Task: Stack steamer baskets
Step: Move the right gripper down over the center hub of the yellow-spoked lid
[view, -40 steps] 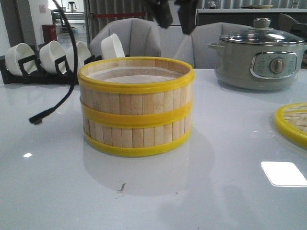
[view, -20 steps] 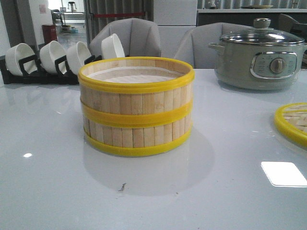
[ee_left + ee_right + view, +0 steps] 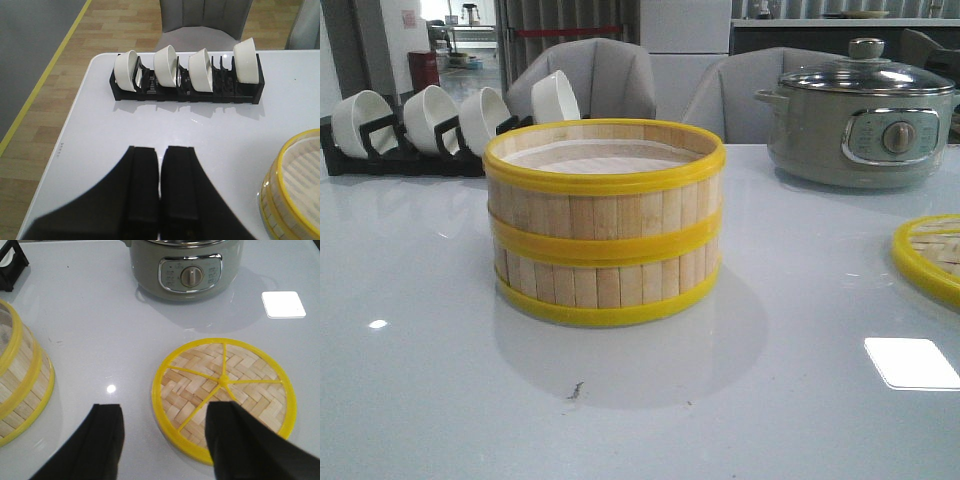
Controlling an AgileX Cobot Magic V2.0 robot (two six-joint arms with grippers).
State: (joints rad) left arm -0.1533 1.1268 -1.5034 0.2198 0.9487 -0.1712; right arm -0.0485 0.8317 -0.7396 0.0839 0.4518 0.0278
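Two steamer baskets stand stacked one on the other in the middle of the table, open at the top. They also show in the left wrist view and the right wrist view. The woven yellow-rimmed lid lies flat on the table to their right, seen also in the front view. My left gripper is shut and empty, high above the table between the bowl rack and the stack. My right gripper is open and empty above the lid's near edge; one finger covers part of the lid.
A black rack with several white bowls stands at the back left. The grey-green electric pot with glass lid stands at the back right, also in the right wrist view. Grey chairs stand behind the table.
A second ago an arm's fingers and a dangling black cable showed at the top and left of the front view. They have left that view. The stack has not moved.
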